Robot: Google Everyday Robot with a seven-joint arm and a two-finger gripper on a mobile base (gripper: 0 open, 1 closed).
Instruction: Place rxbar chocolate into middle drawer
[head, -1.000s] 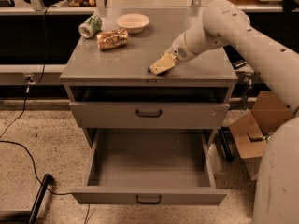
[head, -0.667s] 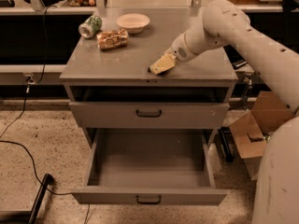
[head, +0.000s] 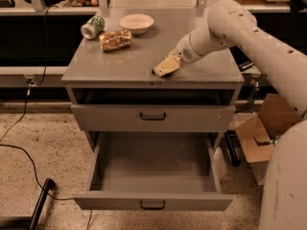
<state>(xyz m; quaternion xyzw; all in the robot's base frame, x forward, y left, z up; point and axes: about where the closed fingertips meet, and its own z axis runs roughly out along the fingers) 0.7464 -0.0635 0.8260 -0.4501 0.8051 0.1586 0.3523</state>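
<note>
My gripper (head: 165, 67) rests low on the grey cabinet top (head: 120, 63), near its front edge and right of the middle. The rxbar chocolate is mostly hidden under it; only a thin dark sliver (head: 155, 72) shows at the gripper's tip. The middle drawer (head: 153, 201), the lowest one with a small black handle, is pulled wide open below, and its inside is bare. It lies straight below and in front of the gripper.
The drawer above (head: 153, 116) is shut. A green can (head: 92, 27) on its side, a tan can and a pale bowl (head: 136, 21) sit at the back left of the top. A cardboard box (head: 261, 133) stands right of the cabinet. Cables (head: 24, 152) cross the floor at left.
</note>
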